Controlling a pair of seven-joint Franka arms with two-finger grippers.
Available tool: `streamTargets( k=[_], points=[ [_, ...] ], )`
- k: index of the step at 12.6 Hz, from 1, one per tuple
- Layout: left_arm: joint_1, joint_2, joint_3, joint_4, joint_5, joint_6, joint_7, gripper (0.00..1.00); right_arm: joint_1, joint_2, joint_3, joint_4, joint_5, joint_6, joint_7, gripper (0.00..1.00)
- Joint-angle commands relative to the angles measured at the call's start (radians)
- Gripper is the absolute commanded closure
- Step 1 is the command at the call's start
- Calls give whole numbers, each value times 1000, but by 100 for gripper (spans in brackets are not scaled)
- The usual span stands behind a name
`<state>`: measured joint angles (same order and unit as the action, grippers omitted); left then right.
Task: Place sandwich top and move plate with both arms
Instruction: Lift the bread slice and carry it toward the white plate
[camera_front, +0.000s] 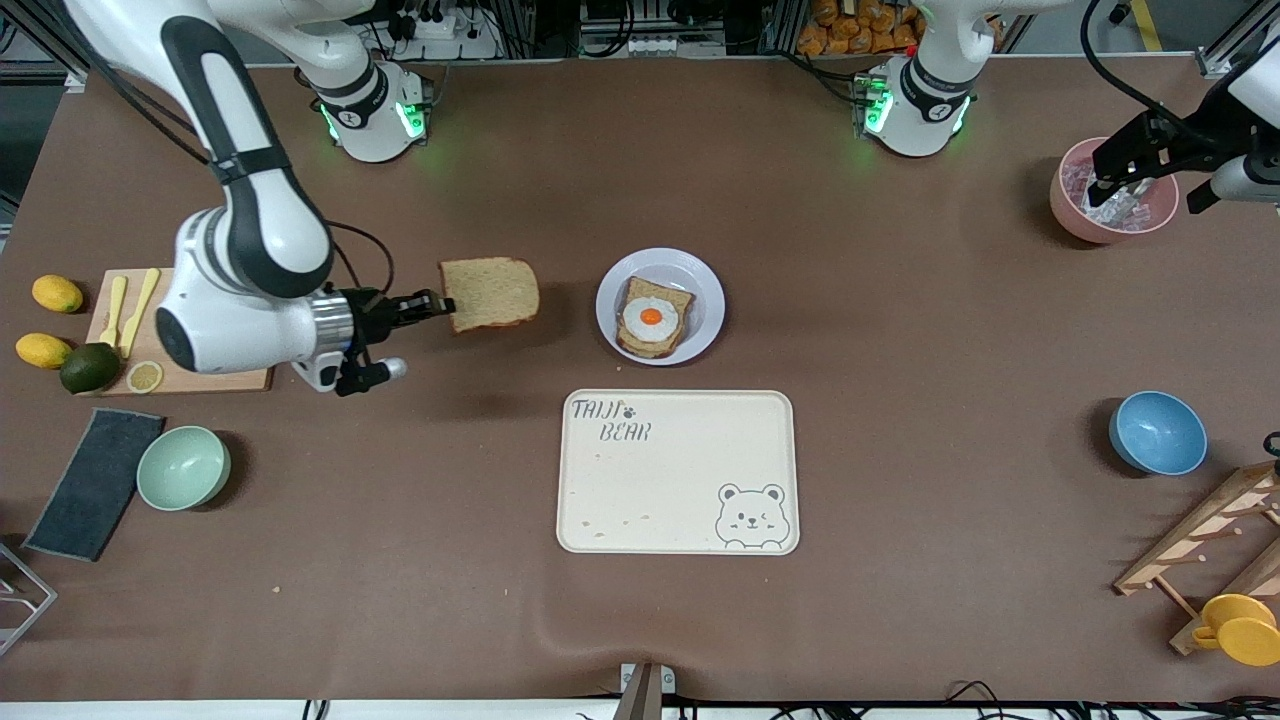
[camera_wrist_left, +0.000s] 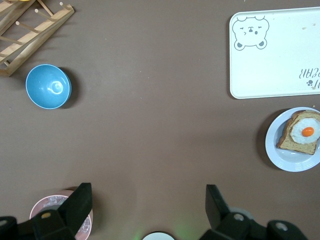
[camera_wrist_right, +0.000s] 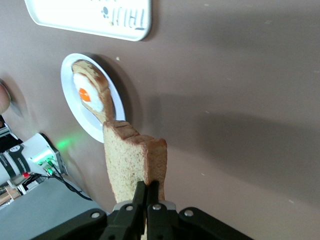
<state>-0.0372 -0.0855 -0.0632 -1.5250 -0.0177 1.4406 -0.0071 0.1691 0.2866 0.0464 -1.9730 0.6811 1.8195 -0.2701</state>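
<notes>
Right gripper (camera_front: 436, 303) pinches the light, floppy sandwich top (camera_front: 490, 293) by its crust above the bench, short of the plate (camera_front: 708, 285); left gripper (camera_wrist_left: 145, 207) waits spread wide, seemingly over the pink bowl (camera_front: 1068, 205)

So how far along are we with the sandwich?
Done: the right gripper has the sandwich top lifted. In hand: carrying it above the table, not yet over the plate and its egg slice. Left: place it, then move the plate; the left gripper waits open by the pink bowl.

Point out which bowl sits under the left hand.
The pink bowl at the left arm's end of the table: the left hand hangs open over it. The blue bowl and green bowl lie nearer the front camera.
</notes>
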Motion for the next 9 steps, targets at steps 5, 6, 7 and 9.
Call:
streamTargets(
  k=[5,6,7,9],
  points=[
    [3,-11,0,-4,-10,-17,-19,0,248,-4,-11,-18,173,231,164,100],
    [5,-13,0,-4,-10,-17,-19,0,283,11,-13,-17,181,272,179,100],
    [5,-11,2,-4,-10,-19,-19,0,299,28,-13,-18,192,306,181,100],
    [5,-11,2,-4,-10,-19,-21,0,326,49,-13,-18,202,358,183,100]
  ],
)
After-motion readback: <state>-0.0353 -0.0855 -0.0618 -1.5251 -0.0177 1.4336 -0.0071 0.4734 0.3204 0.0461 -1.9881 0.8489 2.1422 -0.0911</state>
